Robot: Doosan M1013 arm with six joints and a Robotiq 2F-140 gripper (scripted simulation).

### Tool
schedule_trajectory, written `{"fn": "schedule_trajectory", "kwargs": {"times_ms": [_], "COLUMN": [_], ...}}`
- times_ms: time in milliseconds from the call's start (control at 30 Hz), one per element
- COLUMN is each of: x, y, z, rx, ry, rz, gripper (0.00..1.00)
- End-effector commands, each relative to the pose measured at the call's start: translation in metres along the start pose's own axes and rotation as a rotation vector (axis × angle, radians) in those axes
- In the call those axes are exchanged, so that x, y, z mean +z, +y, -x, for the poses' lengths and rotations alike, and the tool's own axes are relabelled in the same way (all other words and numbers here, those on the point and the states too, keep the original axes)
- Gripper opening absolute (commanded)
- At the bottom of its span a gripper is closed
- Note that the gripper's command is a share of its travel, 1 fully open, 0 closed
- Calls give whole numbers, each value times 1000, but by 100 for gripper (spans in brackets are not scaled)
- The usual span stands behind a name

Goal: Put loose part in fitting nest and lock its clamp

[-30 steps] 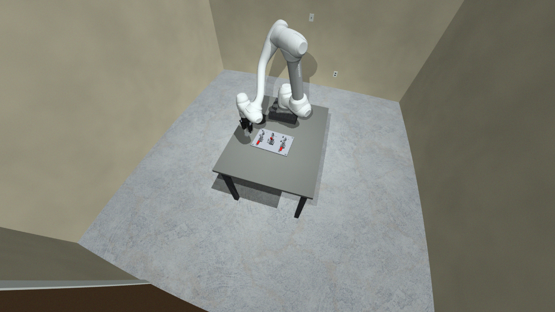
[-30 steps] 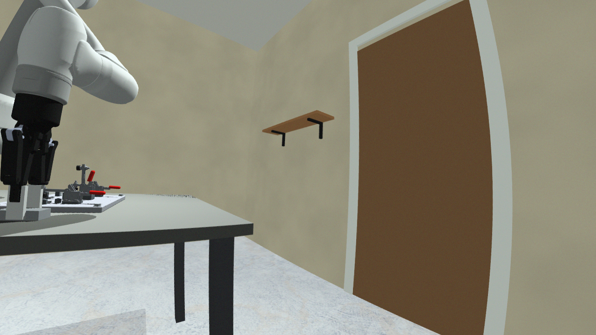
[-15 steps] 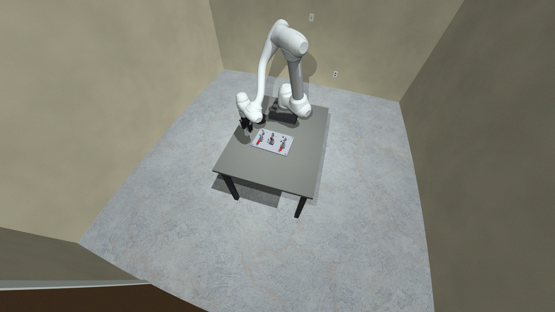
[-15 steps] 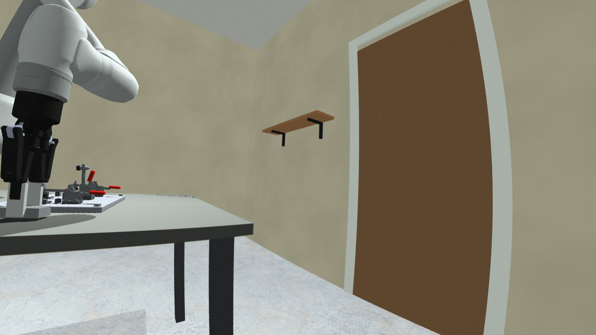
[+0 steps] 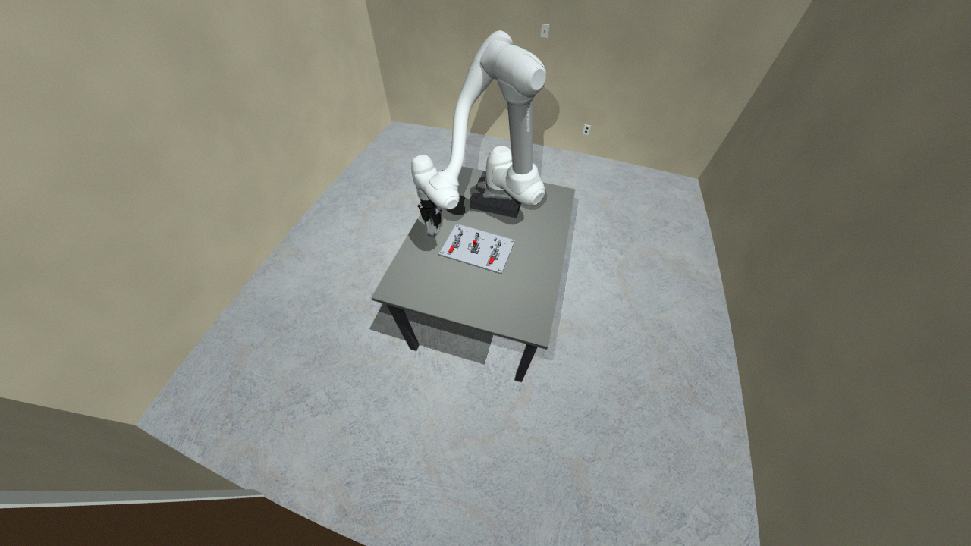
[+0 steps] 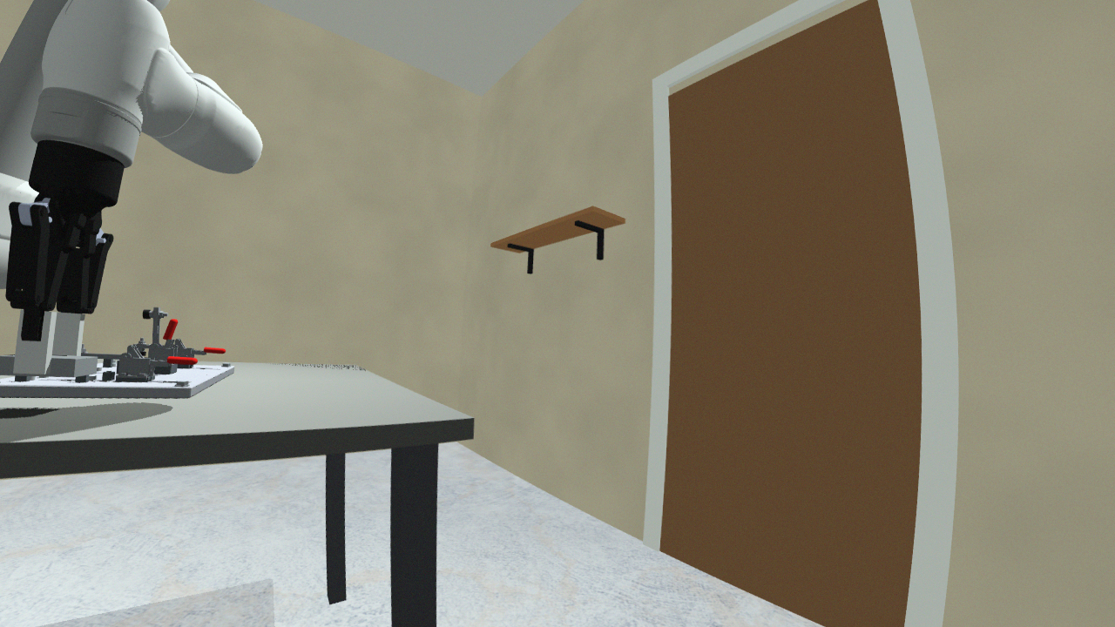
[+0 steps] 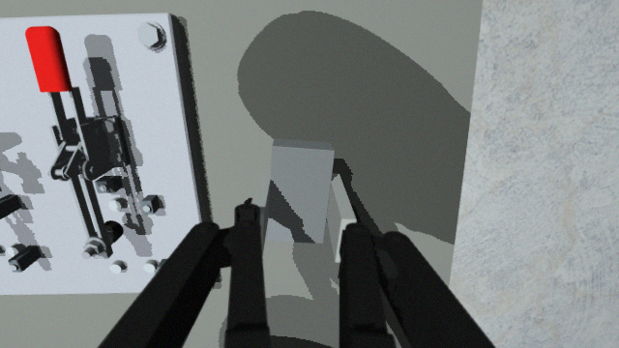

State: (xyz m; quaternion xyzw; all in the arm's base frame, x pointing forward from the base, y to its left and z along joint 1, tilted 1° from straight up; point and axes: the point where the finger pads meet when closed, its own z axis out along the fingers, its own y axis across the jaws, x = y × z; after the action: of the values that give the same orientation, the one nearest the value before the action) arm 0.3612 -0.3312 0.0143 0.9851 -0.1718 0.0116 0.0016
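Note:
My gripper [image 7: 299,188] is shut on the loose part [image 7: 297,190], a light grey L-shaped block, and holds it a little above the table beside the fixture's edge. The part also shows in the exterior view [image 6: 58,350], hanging from the gripper [image 6: 50,327], and the gripper shows in the top view [image 5: 429,227]. The white fixture plate [image 5: 480,249] carries three nests with toggle clamps. The nearest clamp [image 7: 82,145] has a red handle [image 7: 46,59], and its nest's pads and blocks lie below it in the wrist view. In the exterior view one red handle [image 6: 169,328] stands raised and two others lie low.
The table's side edge [image 7: 466,145] runs close to the right of the part, with the floor beyond it. The robot base [image 5: 502,193] stands at the table's back. A wall shelf [image 6: 557,230] and a brown door [image 6: 787,312] are far from the table.

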Motion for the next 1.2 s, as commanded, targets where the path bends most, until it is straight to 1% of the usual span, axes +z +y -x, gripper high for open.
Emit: {"fn": "schedule_trajectory", "kwargs": {"times_ms": [0,267,333,633,833,1167], "x": [-13,-45,-45,-73,-81,-82], "y": [0,0,0,0,0,0], "z": [0,0,0,0,0,0], "rx": [0,0,0,0,0,0], "ry": [0,0,0,0,0,0], "rz": [0,0,0,0,0,0], "gripper": [10,10,10,10,10,10]}}
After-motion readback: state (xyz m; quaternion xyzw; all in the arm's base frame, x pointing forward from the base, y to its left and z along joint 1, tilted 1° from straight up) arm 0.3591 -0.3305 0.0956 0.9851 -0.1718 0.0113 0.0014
